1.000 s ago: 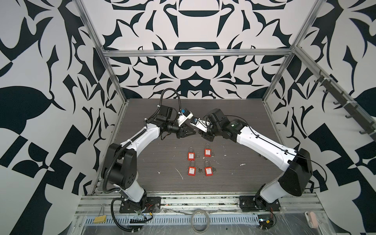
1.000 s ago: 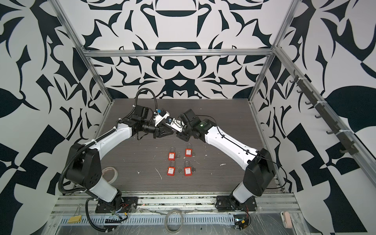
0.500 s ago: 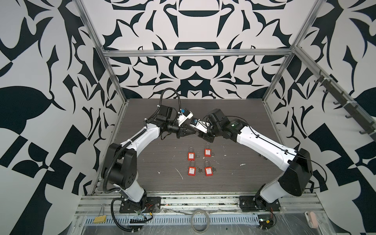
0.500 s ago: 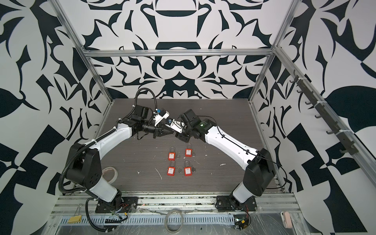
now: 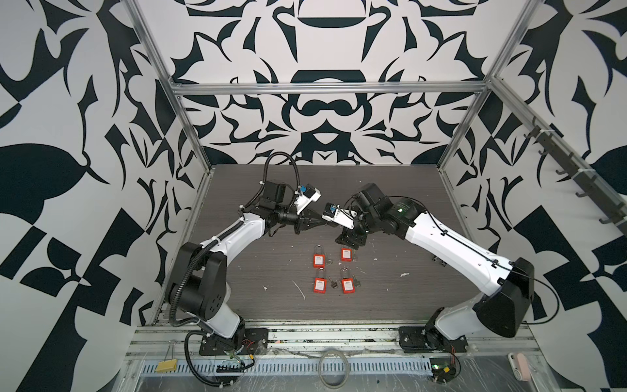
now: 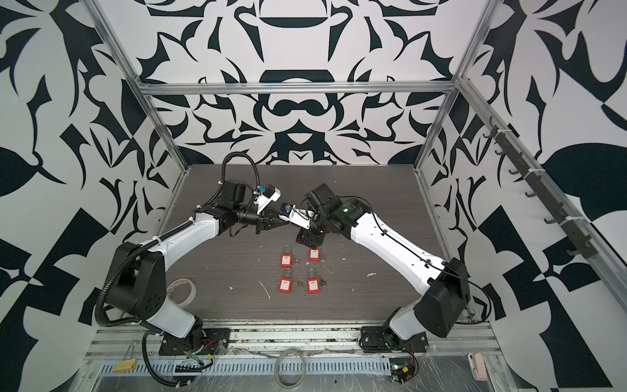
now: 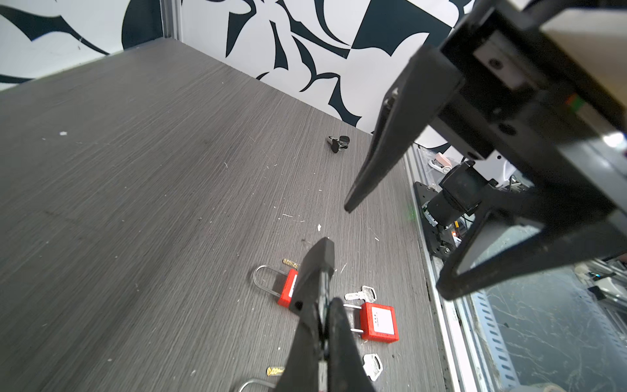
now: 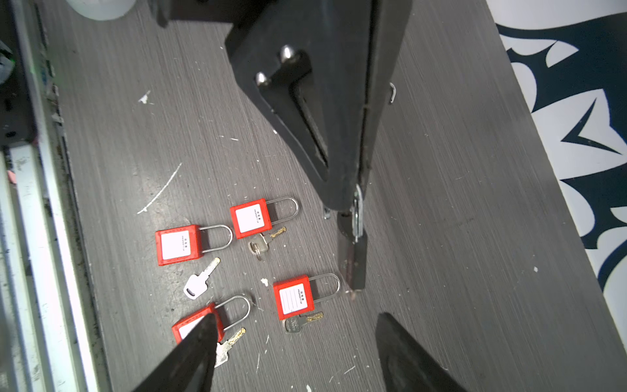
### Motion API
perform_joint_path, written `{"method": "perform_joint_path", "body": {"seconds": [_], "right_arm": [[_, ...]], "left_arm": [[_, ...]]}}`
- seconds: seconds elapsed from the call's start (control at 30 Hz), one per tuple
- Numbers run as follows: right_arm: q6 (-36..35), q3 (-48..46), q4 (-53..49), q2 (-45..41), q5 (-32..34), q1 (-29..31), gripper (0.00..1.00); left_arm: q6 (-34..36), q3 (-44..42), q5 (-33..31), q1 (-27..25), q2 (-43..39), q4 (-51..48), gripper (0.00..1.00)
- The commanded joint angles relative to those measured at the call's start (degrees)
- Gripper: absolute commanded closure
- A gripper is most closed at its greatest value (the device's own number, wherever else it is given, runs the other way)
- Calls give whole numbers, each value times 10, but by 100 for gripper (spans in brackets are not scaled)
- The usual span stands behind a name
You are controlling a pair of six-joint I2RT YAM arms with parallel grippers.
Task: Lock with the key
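Several red padlocks (image 5: 318, 260) (image 8: 293, 297) lie in a small cluster mid-table, each with a loose key (image 8: 302, 320) beside it. My left gripper (image 5: 320, 220) (image 7: 330, 298) hangs above the table behind them. It is shut on a thin silvery key (image 8: 357, 208), and a dark piece (image 8: 353, 258) sticks out past its tips. My right gripper (image 5: 349, 239) (image 8: 295, 339) faces it from the right, just behind the back-right padlock (image 5: 345, 254). Its fingers (image 8: 200, 342) are spread wide and hold nothing.
A small black-and-silver piece (image 5: 437, 260) (image 7: 339, 144) lies on the table to the right. A tape roll (image 6: 181, 290) sits by the left arm's base. White scraps dot the tabletop (image 5: 275, 234). Patterned walls and metal posts (image 5: 190, 135) enclose the table.
My left gripper has closed on the key. My right gripper's fingers have spread apart and let go. Both arms have stayed nearly where they were.
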Motion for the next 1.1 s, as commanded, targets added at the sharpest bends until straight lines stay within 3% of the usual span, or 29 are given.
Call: {"method": "perform_joint_path", "body": {"seconds": [0.0,0.4,0.73,1.07], "right_arm": [[8,0,10,-30,-23,-7,26],[-8,-17,38,-13,-40,-10,45],[-35,-24,57,-21,-24,-14,49],[-42,-34,32,-36,-110,-14,68]], "left_arm": [[-9,-23,12,-5,-34,80,100],[14,-52,36,-18,-69,96,100],[34,-74,46,-30,-100,93,100],[45,-67,43,-38,-105,73,100]]}}
